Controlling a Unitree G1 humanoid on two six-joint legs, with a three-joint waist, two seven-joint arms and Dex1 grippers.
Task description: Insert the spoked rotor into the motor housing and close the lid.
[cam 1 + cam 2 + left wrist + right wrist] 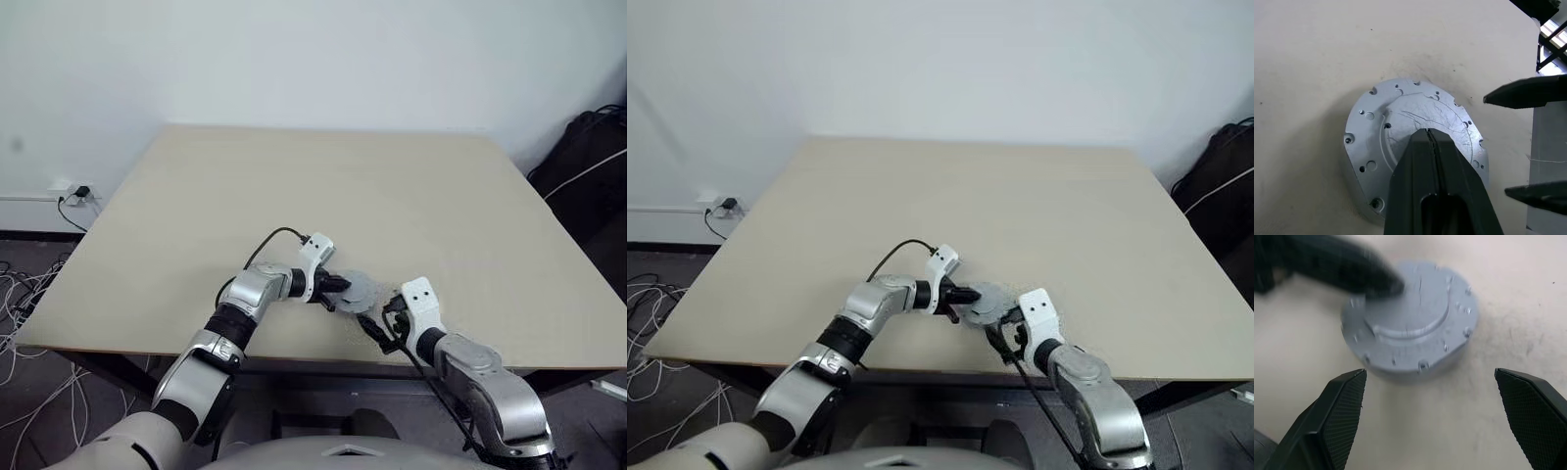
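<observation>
Lid (1413, 320) lies smooth face up near the table (294, 186) front edge; left gripper (1429, 139), pressed together, rests tips on its top; right gripper (1432, 404), spread wide, faces it, just clear.

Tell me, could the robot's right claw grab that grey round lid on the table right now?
Probably yes. The right gripper stands open just short of the lid, with bare table between them. One snag: the left gripper, shut, rests its tips on top of the lid, so a grab from the side looks easier.
</observation>
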